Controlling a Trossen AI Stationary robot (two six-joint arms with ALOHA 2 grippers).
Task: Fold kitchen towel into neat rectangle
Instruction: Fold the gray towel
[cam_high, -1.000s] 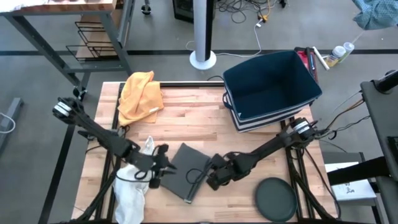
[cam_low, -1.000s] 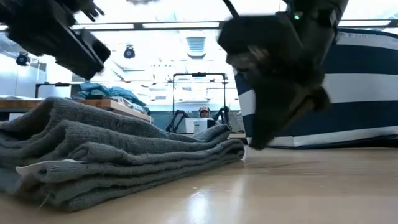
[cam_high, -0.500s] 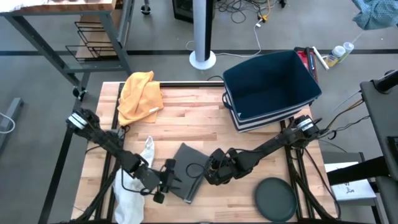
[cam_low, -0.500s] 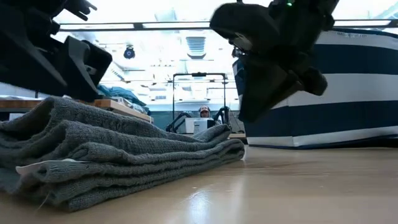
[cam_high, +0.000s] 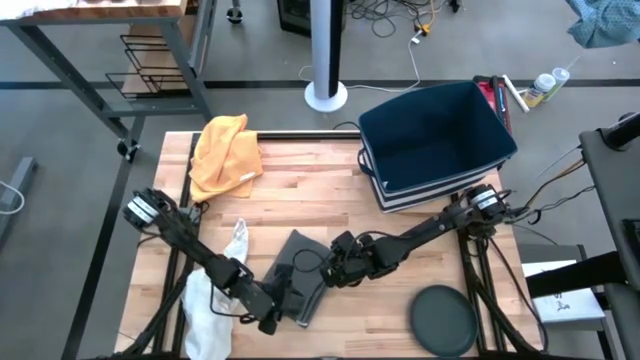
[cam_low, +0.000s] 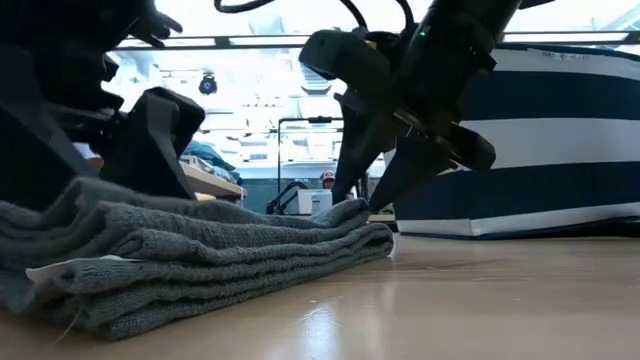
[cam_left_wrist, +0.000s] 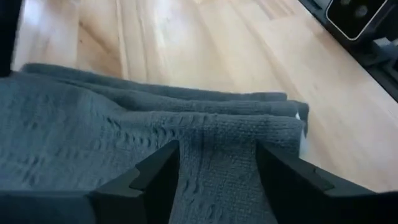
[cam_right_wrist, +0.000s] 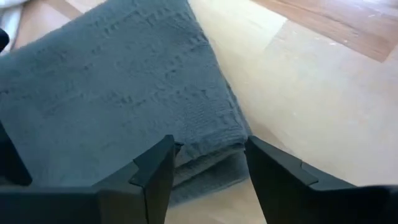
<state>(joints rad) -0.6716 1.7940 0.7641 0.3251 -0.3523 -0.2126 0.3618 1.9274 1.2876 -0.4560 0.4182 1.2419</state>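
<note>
The grey kitchen towel (cam_high: 298, 270) lies folded in several layers on the wooden table (cam_high: 330, 190). It also shows in the low view (cam_low: 200, 255). My left gripper (cam_high: 274, 304) is open at the towel's near left edge, its fingers spread low over the top layer (cam_left_wrist: 124, 137). My right gripper (cam_high: 326, 270) is open at the towel's right end. It slants down, with its fingers (cam_low: 358, 200) on either side of the folded corner (cam_right_wrist: 230, 140). My left gripper's open fingers (cam_left_wrist: 155, 177) stand just over the towel's top layer; I cannot tell whether they touch it. My right gripper's open fingers (cam_right_wrist: 152, 171) reach the towel's right corner from above at a slant; whether they touch it cannot be told.
A yellow cloth (cam_high: 225, 150) lies at the far left and a white cloth (cam_high: 212, 295) at the near left, beside the left arm. A blue striped bin (cam_high: 435, 140) stands at the far right. A dark round disc (cam_high: 443, 320) lies near the front right edge.
My left gripper has come down and moved toward the table's near edge, onto the towel's near left edge. My right gripper has shifted slightly left toward the towel's right end, rolled, and opened. The towel has stayed folded in place.
</note>
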